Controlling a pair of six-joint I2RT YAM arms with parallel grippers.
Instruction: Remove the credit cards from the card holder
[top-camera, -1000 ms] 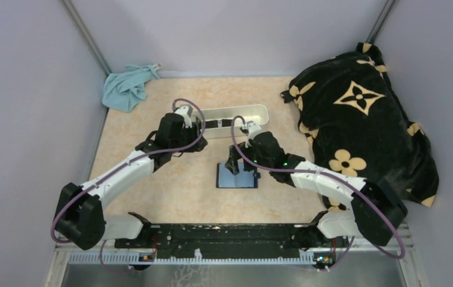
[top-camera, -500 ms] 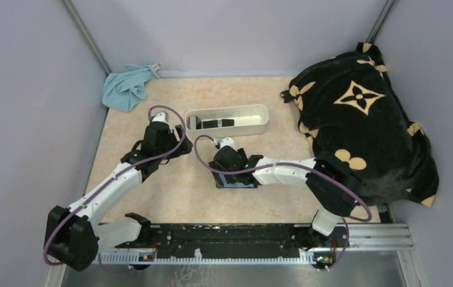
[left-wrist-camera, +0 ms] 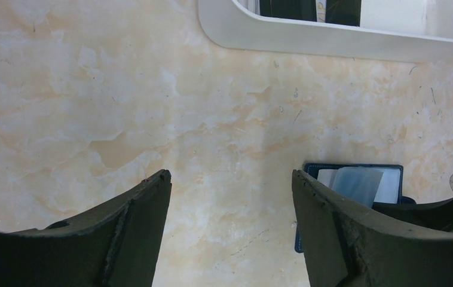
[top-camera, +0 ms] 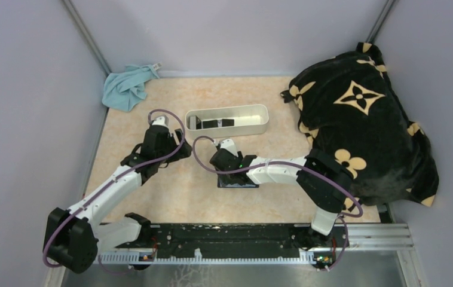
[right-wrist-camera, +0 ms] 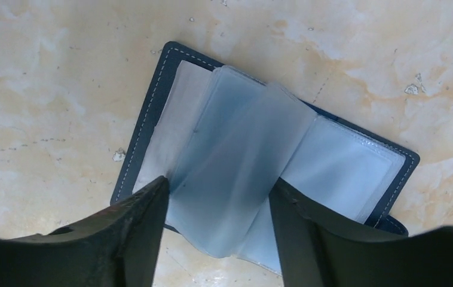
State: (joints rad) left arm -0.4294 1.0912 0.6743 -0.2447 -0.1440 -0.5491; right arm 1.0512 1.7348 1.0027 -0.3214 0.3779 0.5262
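Note:
The card holder [right-wrist-camera: 152, 113] lies open on the table, its pale blue plastic sleeves [right-wrist-camera: 242, 161] fanned up. It also shows in the top view [top-camera: 236, 183] and in the left wrist view [left-wrist-camera: 359, 183]. My right gripper [right-wrist-camera: 218, 185] is open right over it, with one finger on each side of a raised sleeve. In the top view the right gripper [top-camera: 222, 164] covers the holder's far edge. Dark credit cards [top-camera: 215, 123] lie in the white tray [top-camera: 260, 110]. They also show in the left wrist view [left-wrist-camera: 288, 7]. My left gripper [left-wrist-camera: 230, 179] is open and empty above bare table, left of the holder.
A black blanket with gold flowers [top-camera: 361, 119] fills the right side. A teal cloth [top-camera: 126, 87] lies at the back left corner. The white tray's near rim [left-wrist-camera: 331, 43] is just beyond my left gripper [top-camera: 179, 152]. Grey walls enclose the table.
My left gripper has drawn back from the white tray toward the near left. My right arm has come down over the open card holder.

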